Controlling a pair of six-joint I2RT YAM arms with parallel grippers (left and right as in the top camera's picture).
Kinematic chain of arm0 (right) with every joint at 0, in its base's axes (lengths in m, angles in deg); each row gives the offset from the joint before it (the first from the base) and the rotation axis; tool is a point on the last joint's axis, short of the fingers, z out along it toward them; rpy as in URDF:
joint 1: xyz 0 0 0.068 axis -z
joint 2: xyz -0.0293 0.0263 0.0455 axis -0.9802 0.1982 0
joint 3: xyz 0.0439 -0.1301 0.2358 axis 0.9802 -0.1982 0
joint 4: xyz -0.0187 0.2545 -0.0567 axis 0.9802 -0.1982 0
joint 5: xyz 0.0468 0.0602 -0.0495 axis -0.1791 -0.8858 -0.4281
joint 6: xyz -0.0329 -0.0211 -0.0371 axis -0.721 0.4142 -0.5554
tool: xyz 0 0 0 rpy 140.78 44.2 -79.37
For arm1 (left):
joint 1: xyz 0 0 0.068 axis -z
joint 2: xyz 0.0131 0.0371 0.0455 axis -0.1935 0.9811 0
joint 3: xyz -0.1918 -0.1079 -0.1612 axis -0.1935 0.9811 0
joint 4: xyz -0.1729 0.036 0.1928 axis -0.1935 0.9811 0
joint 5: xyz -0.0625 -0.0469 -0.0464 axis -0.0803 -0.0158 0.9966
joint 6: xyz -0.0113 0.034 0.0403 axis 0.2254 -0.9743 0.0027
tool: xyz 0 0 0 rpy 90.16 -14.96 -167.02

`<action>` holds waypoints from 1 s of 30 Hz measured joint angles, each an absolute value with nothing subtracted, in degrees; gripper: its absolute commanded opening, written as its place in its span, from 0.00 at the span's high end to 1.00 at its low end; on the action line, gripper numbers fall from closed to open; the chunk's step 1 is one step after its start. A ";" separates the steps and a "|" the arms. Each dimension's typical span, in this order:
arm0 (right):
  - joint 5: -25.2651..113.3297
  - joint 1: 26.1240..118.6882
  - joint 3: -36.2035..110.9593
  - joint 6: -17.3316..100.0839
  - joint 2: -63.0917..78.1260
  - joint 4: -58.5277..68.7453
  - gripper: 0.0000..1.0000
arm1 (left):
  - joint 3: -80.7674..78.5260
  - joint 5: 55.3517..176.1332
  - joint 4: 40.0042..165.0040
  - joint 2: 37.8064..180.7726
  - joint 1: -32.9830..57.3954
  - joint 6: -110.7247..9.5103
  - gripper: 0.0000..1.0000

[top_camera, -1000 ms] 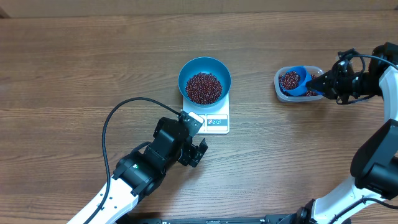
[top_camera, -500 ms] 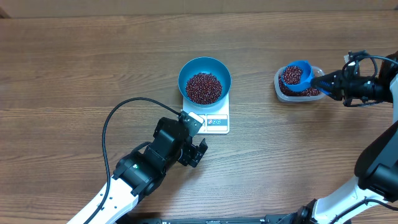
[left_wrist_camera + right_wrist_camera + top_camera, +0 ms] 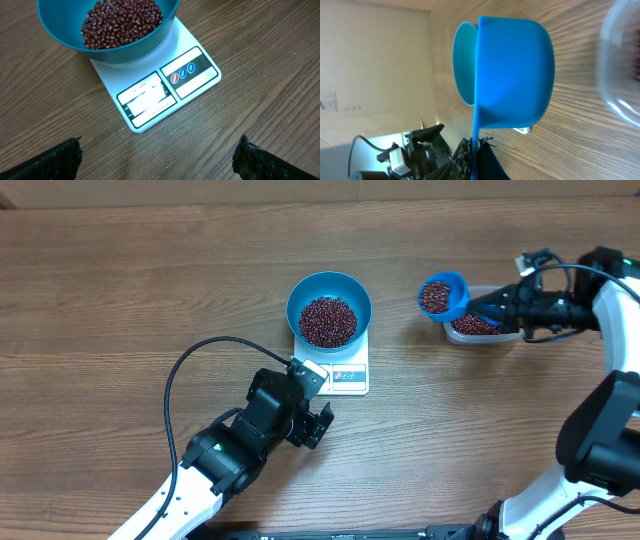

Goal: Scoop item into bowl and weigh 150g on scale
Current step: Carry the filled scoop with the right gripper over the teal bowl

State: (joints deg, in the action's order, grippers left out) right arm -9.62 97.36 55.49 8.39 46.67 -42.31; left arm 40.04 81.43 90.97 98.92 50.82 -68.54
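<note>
Right of the scale (image 3: 345,375), clamped on a loaded scoop (image 3: 443,296).
The right gripper (image 3: 492,308) is closed tight on the scoop's handle and holds it level, likely so its beans (image 3: 434,297) stay in, between the scale and the clear tub (image 3: 452,332). On the scale sits the teal bowl (image 3: 298,292), already holding beans. Near the scale's display edge the left gripper (image 3: 157,159) hangs spread wide and empty.

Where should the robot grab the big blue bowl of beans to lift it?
Best the thin rim of the bowl, coming straight down from above, one finger inside and one outside. The round bowl looks too wide to pinch across. The beans sit low in the middle, leaving the rim bare. Keep it level so nothing spills.
</note>
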 measured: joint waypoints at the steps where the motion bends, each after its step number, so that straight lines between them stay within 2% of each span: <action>1: -9.68 96.13 56.30 8.37 46.67 -42.29 0.96 | 40.04 81.43 90.97 98.92 50.82 -68.54 0.00; 10: -6.38 84.83 64.19 11.85 46.76 -42.00 0.96 | 40.04 81.43 90.97 98.92 50.82 -68.54 0.00; 19: 9.07 72.53 72.60 20.52 46.78 -41.17 0.96 | 40.04 81.43 91.00 98.92 50.82 -68.54 0.00; 30: 23.45 62.84 72.93 26.49 46.85 -39.42 0.96 | 40.06 81.43 90.97 98.92 50.82 -68.54 0.00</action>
